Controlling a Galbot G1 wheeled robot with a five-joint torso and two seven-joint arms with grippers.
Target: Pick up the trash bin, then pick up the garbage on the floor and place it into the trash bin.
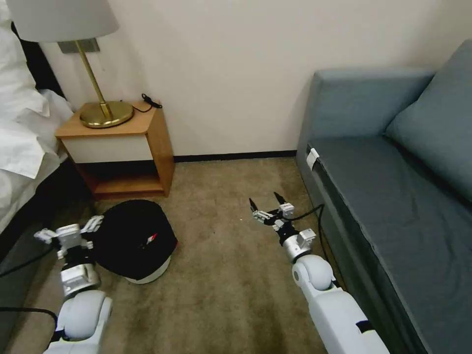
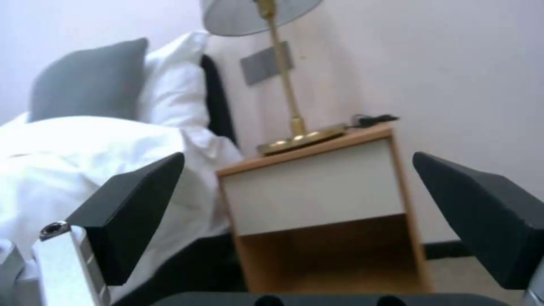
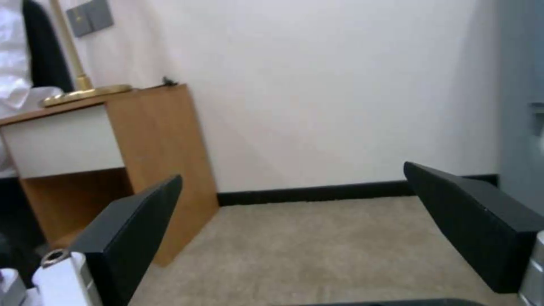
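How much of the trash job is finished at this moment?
Something red already lies in the trash bin, which stands on the carpet before the nightstand. Nothing is in hand: the left gripper is open beside the bin, and the right gripper is open over bare carpet.

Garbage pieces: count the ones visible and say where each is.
1: a red snack bag lying in the trash bin, on its black liner, beside the left gripper. More may be hidden inside.
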